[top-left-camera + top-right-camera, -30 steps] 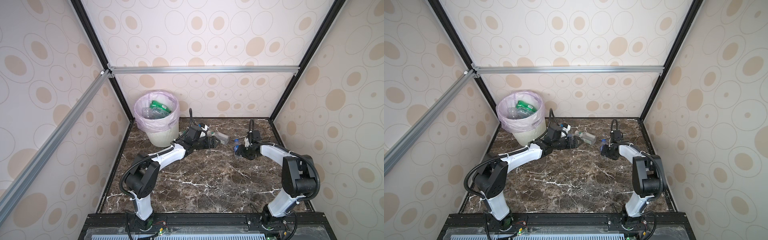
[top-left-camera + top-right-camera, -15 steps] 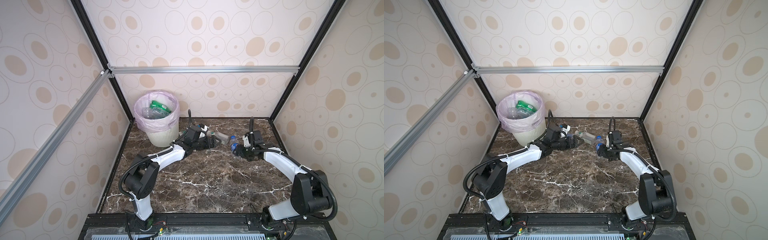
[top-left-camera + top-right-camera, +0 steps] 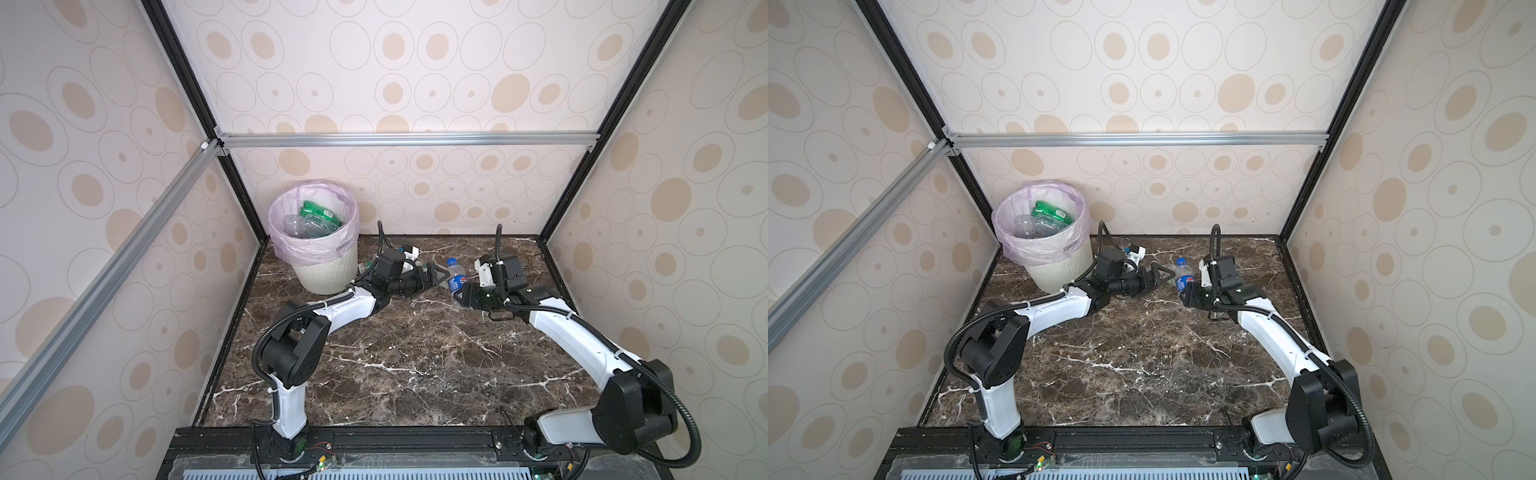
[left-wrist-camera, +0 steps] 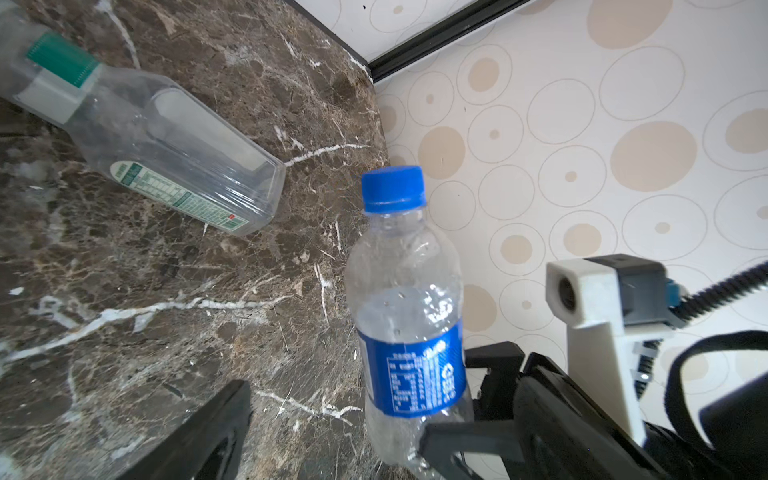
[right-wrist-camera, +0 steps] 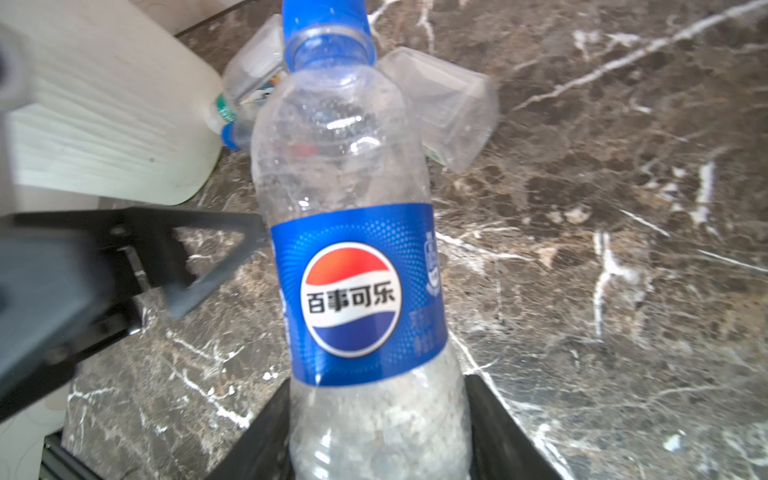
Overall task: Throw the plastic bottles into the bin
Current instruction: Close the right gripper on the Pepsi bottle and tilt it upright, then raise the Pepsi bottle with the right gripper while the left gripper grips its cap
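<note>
1. The right tool (image 5: 380, 432) pinches the Pepsi bottle (image 5: 353, 249) by its clear lower body, below the label, and holds it off the table (image 3: 415, 365) with the blue cap (image 4: 392, 185) pointing away from the wrist.
2. Its blue label bears the red, white and blue Pepsi globe with 百事可乐 across the white band. In the left wrist view the label's back shows white small print, too fine to read.
3. The left tool (image 3: 441, 275) is spread wide, just beside the Pepsi bottle and holding nothing. I cannot tell whether it touches the bottle.
4. A clear square bottle (image 4: 178, 162) with a green cap lies on its side on the table, near the left tool. Its green-and-white label is printed too small to read.
5. The bin (image 3: 328, 276) stands in the far left corner, with a pink bag (image 3: 307, 249) folded over its rim. Inside are a green bottle (image 3: 318, 212) and crumpled clear ones.
6. A blue-capped bottle (image 5: 232, 133) lies at the bin's foot.
</note>
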`<state>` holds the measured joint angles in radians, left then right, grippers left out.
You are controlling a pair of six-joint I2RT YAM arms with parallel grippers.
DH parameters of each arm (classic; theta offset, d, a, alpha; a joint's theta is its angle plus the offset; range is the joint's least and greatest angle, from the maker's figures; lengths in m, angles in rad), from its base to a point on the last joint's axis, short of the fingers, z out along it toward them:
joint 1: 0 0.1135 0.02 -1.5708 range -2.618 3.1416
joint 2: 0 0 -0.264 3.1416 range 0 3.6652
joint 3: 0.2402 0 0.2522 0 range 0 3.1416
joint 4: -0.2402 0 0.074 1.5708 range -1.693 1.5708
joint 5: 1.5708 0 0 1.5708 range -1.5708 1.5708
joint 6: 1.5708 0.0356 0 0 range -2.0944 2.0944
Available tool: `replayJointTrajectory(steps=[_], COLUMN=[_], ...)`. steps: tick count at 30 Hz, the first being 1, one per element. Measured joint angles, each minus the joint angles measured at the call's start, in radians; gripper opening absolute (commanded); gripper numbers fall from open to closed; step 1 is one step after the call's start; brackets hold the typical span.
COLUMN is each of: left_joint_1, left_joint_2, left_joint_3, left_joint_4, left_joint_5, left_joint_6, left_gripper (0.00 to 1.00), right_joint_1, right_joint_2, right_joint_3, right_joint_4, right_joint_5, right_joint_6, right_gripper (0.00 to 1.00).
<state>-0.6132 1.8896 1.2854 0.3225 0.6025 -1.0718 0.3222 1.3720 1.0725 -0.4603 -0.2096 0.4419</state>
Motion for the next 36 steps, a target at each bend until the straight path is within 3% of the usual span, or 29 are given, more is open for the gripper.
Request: replayJointTrajectory(steps=[11,25,36], left_joint_1=[0.006,0.016,0.019], left_joint_2=[0.001,0.001,0.001], left_joint_3=[0.0,-0.027,-0.045], left_joint_4=[0.076,0.147,0.171], left_joint_5=[0.006,0.002,0.0], left_joint_6=[-0.048,-0.093,-0.103], left_gripper=[0.88,0.63,0.53], right_joint_1=[0.091,0.136,0.143], right_joint_2=[0.0,-0.014,-0.014], right_joint_3=[0.025,0.026,0.026], right_joint_4=[0.01,0.042,0.047], right_joint_5=[0.0,0.002,0.005], right_joint_6=[0.01,0.022,0.022], right_gripper=[0.54,0.54,0.67])
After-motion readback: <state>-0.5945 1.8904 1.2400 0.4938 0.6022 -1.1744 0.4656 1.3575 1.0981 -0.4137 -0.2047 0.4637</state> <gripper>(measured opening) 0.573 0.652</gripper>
